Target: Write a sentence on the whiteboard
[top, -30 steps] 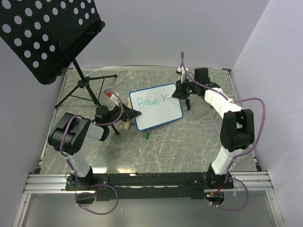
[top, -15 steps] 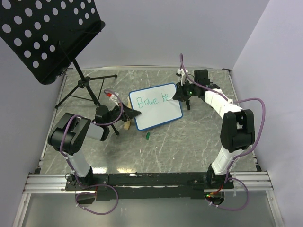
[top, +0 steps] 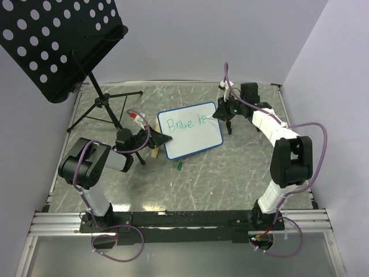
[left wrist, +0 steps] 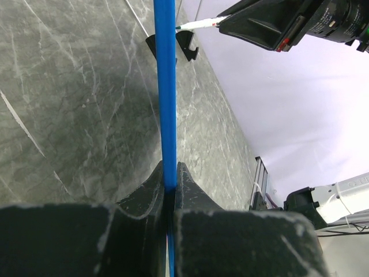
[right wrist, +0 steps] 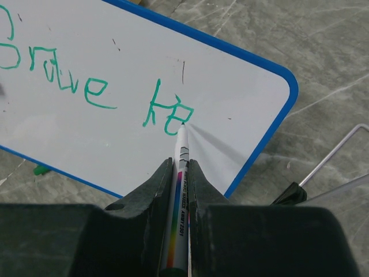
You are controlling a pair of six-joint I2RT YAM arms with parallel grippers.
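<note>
Leaning music stand (top: 55, 40): the black perforated panel fills the upper left of the overhead view, with tripod legs spread on the marbled table (top: 230, 173) below it.
Left gripper (top: 164, 139): left of centre, lying low over the table. Its jaws are pinched tight on the left edge of the whiteboard; the left wrist view (left wrist: 168, 180) shows the blue rim squeezed edge-on between them.
Wooden piece (top: 154, 152): pale, on the table just beneath that gripper.
Whiteboard (top: 193, 141): centre of the overhead view, turned slightly so its right end sits higher in the frame.
Sentence (top: 184, 122): green letters along the board's upper part, reading "Brave ke" in the right wrist view (right wrist: 95, 92).
Green cap (top: 180, 166): on the table just below the board's lower edge.
Marker (right wrist: 180, 173): white barrel with a rainbow stripe, its tip on the board just right of the last "e".
Right gripper (top: 218, 113): at the board's upper right corner, its jaws clamped narrow around the marker (right wrist: 180, 164).
</note>
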